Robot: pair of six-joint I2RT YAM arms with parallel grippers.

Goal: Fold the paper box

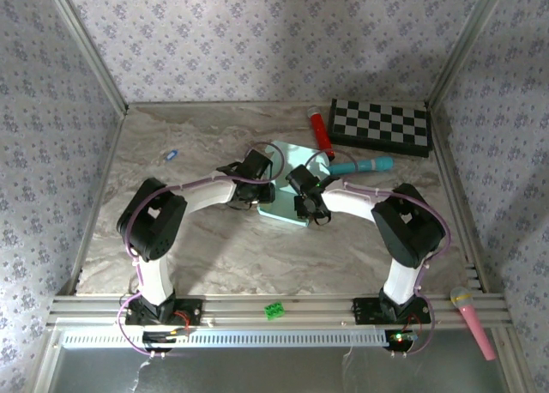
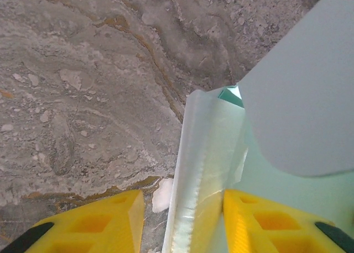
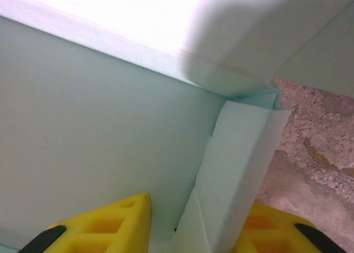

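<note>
The pale mint-green paper box lies mid-table, partly folded, with both grippers over it. My left gripper straddles a raised side wall of the box. That wall rests against the right yellow finger, while the left finger stands apart from it over the marble, so the left gripper is open. My right gripper straddles another folded wall at a corner. One finger is inside the box and clear of the wall. The right gripper is open.
A checkerboard lies at the back right with a red cylinder beside it. A teal toy microphone lies just right of the box. A pink microphone and a green piece sit on the front rail. A small blue object lies at the left.
</note>
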